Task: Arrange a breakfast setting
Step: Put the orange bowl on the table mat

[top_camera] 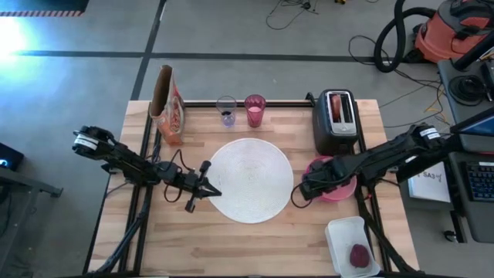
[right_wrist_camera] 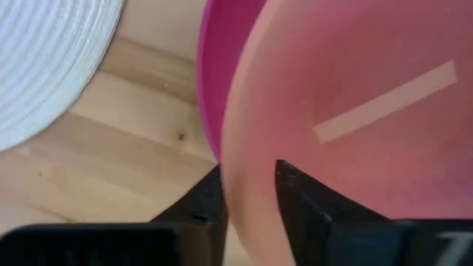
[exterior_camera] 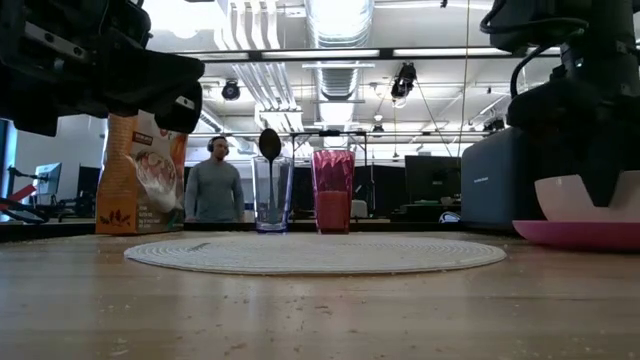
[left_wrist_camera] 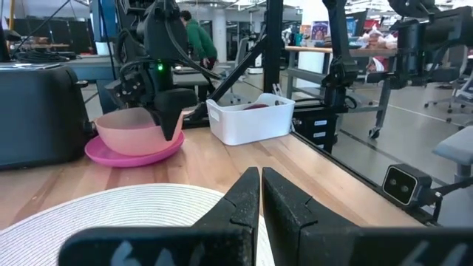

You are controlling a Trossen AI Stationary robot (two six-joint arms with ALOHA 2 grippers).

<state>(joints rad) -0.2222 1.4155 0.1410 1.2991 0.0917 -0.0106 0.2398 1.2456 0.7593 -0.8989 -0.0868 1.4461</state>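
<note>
Closing on the rim of the translucent pink bowl (right_wrist_camera: 347, 111), the right tool (right_wrist_camera: 250, 188) has one finger inside the wall and one outside, jaws narrowed onto it. The bowl sits on the magenta plate (left_wrist_camera: 111, 154), directly under that tool, with the black toaster (top_camera: 337, 121) just behind it and the big white round disc (top_camera: 251, 180) lying beside it on the tabletop (top_camera: 270, 247), toward the other arm. The step in hand looks like the pickup of the bowl. Next, I would judge, it calls for a firm pinch, a straight lift clear of the plate, then a carry across to the disc. The left tool (left_wrist_camera: 260, 193) waits above the disc's left edge, fingers pressed together and empty.
</note>
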